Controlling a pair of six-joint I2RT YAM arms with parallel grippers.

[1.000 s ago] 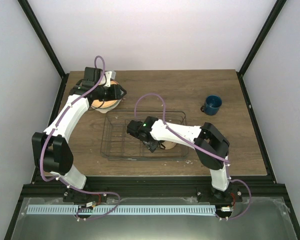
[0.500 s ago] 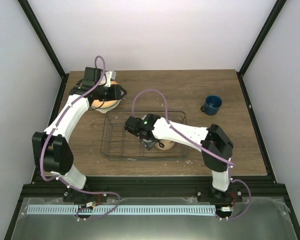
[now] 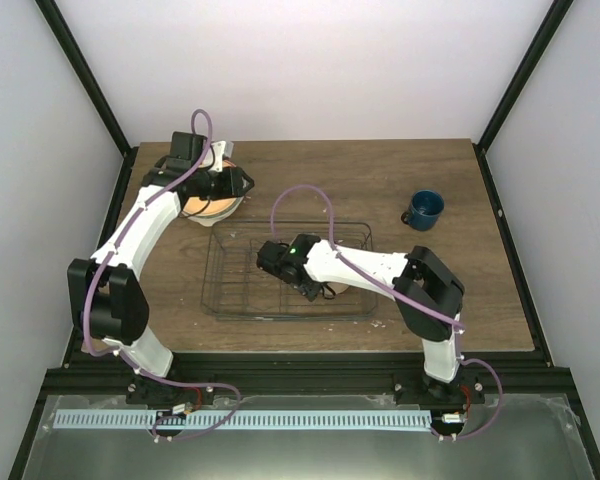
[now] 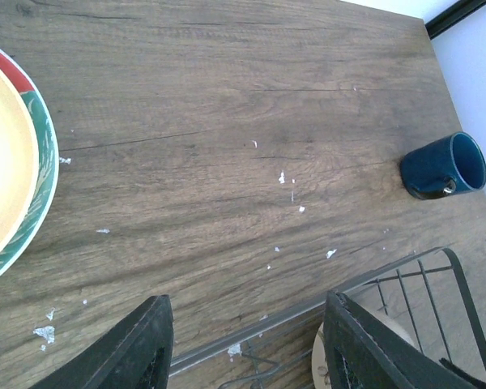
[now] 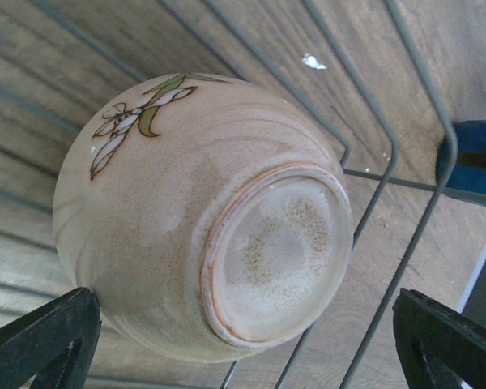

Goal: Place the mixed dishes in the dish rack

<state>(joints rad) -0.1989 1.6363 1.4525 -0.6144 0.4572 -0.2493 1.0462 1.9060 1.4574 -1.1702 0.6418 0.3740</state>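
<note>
One dish racked: the cream bowl (image 5: 202, 219) lies upside down, foot ring up, on the wires of the dish rack (image 3: 208, 275), toward its right end.
Right gripper (image 5: 243, 296): fingers are spread wide on either side of the bowl. One is clearly apart from it and the other is close, contact not discernible. Judged not to be gripping.
Left gripper (image 4: 245, 298): fingers are partly open with nothing between them. It hangs over the bare table (image 3: 330, 180), just beside the plates.
Plates: the orange-yellow plate (image 4: 4, 162) rests on the red plate with teal pattern (image 4: 42, 162). They are stacked at the far left of the table, outside the rack.
White plate: not made out in any view. It may sit under the stack, but this cannot be confirmed.
Mug: the dark blue mug (image 3: 423, 209) stands upright on the table at the far right, well apart from the rack.
Outstanding: both visible plates and the mug, plus the white plate wherever it is.
Progress estimate: early, with one of five dishes loaded.
Next load, judged: the top plate, as the left gripper is nearest to it.
</note>
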